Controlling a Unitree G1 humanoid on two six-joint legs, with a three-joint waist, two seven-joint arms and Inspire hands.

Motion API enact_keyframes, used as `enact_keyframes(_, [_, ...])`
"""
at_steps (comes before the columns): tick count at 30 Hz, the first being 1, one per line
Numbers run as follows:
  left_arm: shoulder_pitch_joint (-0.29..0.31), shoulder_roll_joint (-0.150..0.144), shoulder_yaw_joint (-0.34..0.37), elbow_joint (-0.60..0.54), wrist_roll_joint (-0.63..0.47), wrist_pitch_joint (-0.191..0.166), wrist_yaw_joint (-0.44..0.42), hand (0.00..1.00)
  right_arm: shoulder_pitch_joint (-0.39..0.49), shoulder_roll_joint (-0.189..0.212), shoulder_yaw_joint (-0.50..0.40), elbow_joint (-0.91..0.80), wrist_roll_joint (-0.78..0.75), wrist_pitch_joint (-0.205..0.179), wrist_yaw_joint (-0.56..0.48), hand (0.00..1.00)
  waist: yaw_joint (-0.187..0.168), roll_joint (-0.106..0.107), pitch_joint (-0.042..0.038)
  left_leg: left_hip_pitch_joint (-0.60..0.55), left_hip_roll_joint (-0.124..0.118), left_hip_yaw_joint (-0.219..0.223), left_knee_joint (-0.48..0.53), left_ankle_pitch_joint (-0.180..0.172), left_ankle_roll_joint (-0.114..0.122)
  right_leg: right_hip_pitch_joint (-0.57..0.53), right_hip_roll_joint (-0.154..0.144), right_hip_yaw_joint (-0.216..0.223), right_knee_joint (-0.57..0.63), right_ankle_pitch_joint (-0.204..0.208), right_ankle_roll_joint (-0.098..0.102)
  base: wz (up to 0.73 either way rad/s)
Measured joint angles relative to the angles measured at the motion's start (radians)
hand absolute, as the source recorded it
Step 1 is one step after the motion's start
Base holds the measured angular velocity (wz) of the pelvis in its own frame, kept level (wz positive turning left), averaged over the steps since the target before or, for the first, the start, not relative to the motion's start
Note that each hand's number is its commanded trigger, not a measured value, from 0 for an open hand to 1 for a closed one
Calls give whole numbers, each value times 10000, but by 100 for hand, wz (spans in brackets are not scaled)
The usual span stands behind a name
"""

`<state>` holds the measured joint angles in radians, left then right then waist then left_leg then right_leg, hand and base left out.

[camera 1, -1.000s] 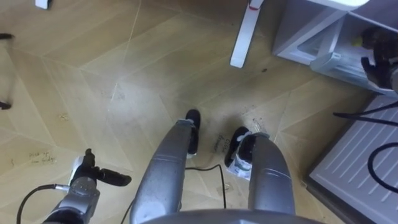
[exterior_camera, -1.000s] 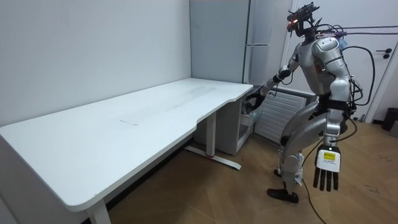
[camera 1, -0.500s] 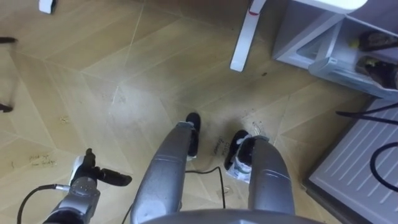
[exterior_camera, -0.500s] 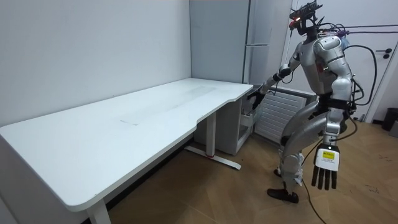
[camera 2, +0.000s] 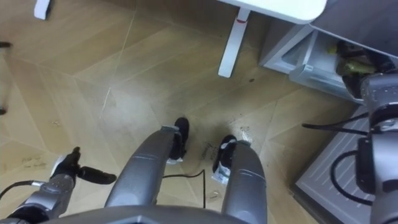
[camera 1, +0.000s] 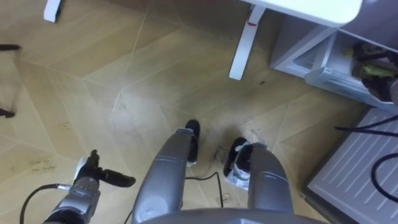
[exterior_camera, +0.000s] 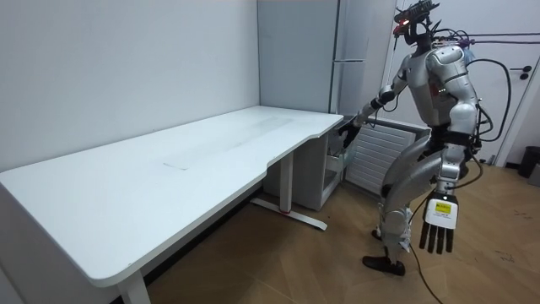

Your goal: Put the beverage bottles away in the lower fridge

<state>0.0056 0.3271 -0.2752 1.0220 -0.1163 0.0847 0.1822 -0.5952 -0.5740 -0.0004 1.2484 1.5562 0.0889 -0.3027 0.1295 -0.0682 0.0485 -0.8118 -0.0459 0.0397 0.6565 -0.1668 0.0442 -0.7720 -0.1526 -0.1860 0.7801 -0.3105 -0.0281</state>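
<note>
Two arms: left robot hand (exterior_camera: 439, 221) hangs straight-fingered, empty; right robot hand (exterior_camera: 345, 132) is at the fridge (camera 1: 297, 48), grip impossible to tell.

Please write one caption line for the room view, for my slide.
Robot standing by the white desk, right robot hand extended toward the lower fridge, left robot hand hanging open.

Head eyes look down; distant room view shares floor (camera 1: 93, 74)
</note>
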Motion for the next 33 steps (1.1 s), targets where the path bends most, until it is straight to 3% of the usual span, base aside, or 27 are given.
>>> enact_keyframes(10, [31, 47, 11, 241, -16, 35, -638, 0, 854, 178, 99, 180, -1038, 76, 1095, 0, -143, 49, -4, 984, 176, -136, -192, -209, -77, 1204, 322, -87, -737, 86, 68, -4])
enact_keyframes(13, [19, 45, 21, 280, 6, 30, -776, 0, 1350, 288, 96, 209, -1295, -104, 1423, 0, -192, 101, -30, 1474, 229, -143, -445, -214, -73, 1772, 394, -161, -1133, 163, 92, 0])
enact_keyframes(17, [112, 18, 40, 354, 22, 25, -880, 0, 2547, 1124, 81, -159, -1614, -361, 1887, 0, -380, 311, -182, 2431, 419, -125, -1081, -208, -86, 2943, 710, -249, -2301, 521, 124, -6])
enact_keyframes(21, [370, -201, 314, 352, 17, -22, -857, 0, 4199, 1948, 95, -346, -1569, -370, 2449, 0, -557, 662, -417, 3887, 366, -131, -2057, -183, -80, 4512, 831, -258, -3598, 794, 264, -4])
enact_keyframes(23, [579, -267, 467, 189, 18, -62, -826, 0, 4808, 2311, 95, -439, -1635, -370, 2661, 0, -793, 724, -460, 4439, 319, -108, -2502, -126, -68, 5085, 821, -302, -4046, 837, 318, 3])
enact_keyframes(27, [1081, -462, 979, -182, 263, -285, -789, 0, 5438, 2935, 224, -454, -1871, -403, 3003, 0, -1050, 641, -444, 5525, 305, 124, -3345, -75, -105, 5991, 858, -147, -4762, 953, 331, -14])
enact_keyframes(33, [1026, -930, 1188, -233, 1098, -584, -596, 0, 5998, 3610, 380, -77, -3411, -532, 3408, 0, -1291, 523, -420, 6645, 231, 122, -4027, -66, -135, 7168, 905, -182, -5603, 1020, 372, 1])
